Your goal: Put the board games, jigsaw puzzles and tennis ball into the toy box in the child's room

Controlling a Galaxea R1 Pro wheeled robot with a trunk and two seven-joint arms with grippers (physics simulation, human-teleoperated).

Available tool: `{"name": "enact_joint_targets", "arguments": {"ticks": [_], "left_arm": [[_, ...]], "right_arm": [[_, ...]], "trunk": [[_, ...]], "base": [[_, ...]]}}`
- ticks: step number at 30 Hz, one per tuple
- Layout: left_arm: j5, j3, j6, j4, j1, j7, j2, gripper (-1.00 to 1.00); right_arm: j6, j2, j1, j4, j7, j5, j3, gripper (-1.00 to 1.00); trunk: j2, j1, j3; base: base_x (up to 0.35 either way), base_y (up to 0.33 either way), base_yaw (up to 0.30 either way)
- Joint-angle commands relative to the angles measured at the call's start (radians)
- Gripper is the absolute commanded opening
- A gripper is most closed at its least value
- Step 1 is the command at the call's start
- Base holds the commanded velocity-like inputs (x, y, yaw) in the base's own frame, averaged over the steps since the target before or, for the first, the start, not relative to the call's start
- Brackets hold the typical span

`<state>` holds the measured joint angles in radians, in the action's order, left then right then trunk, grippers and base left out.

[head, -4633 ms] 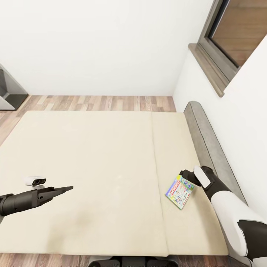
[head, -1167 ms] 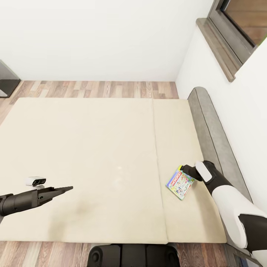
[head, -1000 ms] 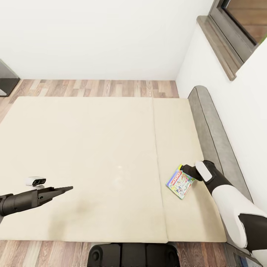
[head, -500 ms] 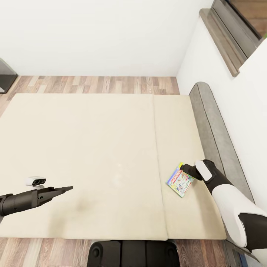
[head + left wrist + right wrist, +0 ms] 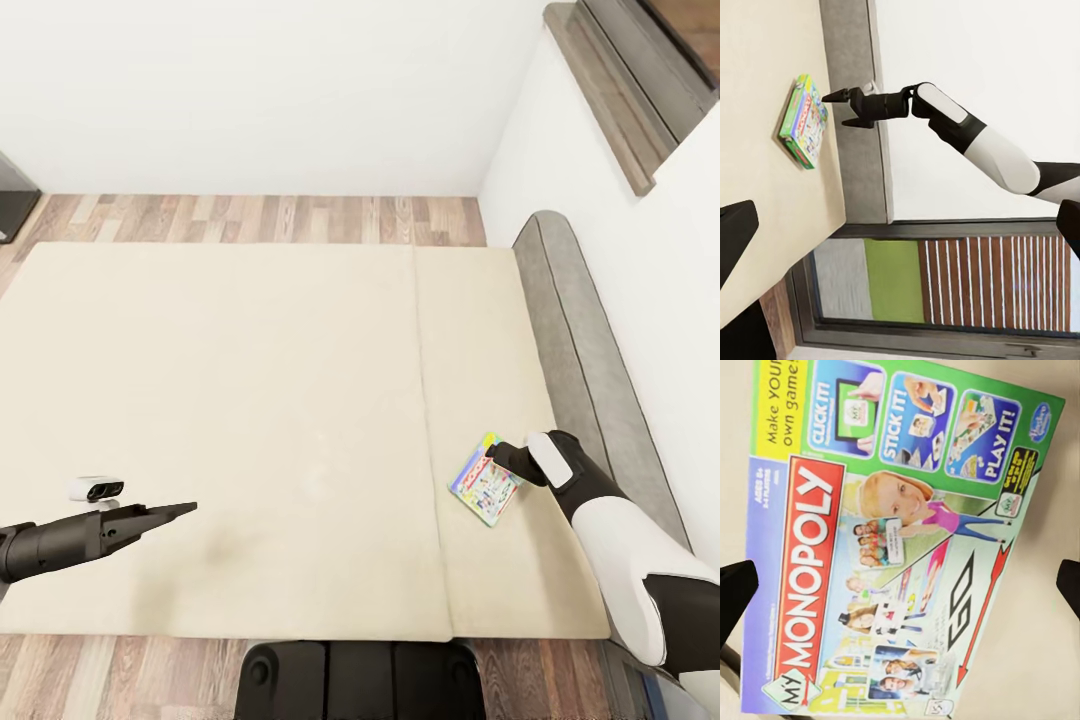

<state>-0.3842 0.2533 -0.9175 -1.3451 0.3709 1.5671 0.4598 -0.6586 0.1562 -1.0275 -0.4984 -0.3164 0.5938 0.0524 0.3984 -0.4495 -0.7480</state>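
One of the board games, a mostly green Monopoly box point(image 5: 485, 492) with colourful artwork, lies flat on the beige bed point(image 5: 250, 400) near the grey headboard point(image 5: 580, 340). My right gripper point(image 5: 498, 458) hovers open at the box's far corner; in the right wrist view the box point(image 5: 900, 547) lies between its spread fingertips point(image 5: 735, 592). The left wrist view shows the same box point(image 5: 804, 120) and the right gripper point(image 5: 844, 109) with its fingers apart just above it. My left gripper point(image 5: 188, 510) hangs open over the mattress's near left part, holding nothing.
White walls close off the far side and the right behind the headboard. A dark-framed window with a sill point(image 5: 610, 100) is high on the right. A strip of wood-plank floor point(image 5: 250, 220) runs beyond the bed. A dark furniture corner point(image 5: 10, 200) shows at the left edge.
The whole view has shifted, so the bed sits higher and my base now shows at the bottom. My right gripper stays open at the Monopoly box's far corner. The left arm has not moved.
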Motion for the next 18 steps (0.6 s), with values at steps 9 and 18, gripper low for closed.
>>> {"name": "enact_joint_targets", "arguments": {"ticks": [9, 18], "left_arm": [[-0.001, 0.000, -0.011, -0.001, 0.000, 0.004, 0.001, 1.00], [-0.001, 0.000, -0.011, 0.000, 0.000, 0.004, 0.001, 1.00]], "right_arm": [[-0.004, 0.001, -0.009, -0.002, -0.010, 0.011, 0.001, 1.00], [-0.005, 0.025, -0.017, -0.002, -0.010, 0.013, 0.001, 1.00]], "trunk": [[0.002, 0.000, -0.016], [0.002, 0.000, -0.024]], "base": [[0.000, 0.000, 0.000], [0.000, 0.000, 0.000]]}}
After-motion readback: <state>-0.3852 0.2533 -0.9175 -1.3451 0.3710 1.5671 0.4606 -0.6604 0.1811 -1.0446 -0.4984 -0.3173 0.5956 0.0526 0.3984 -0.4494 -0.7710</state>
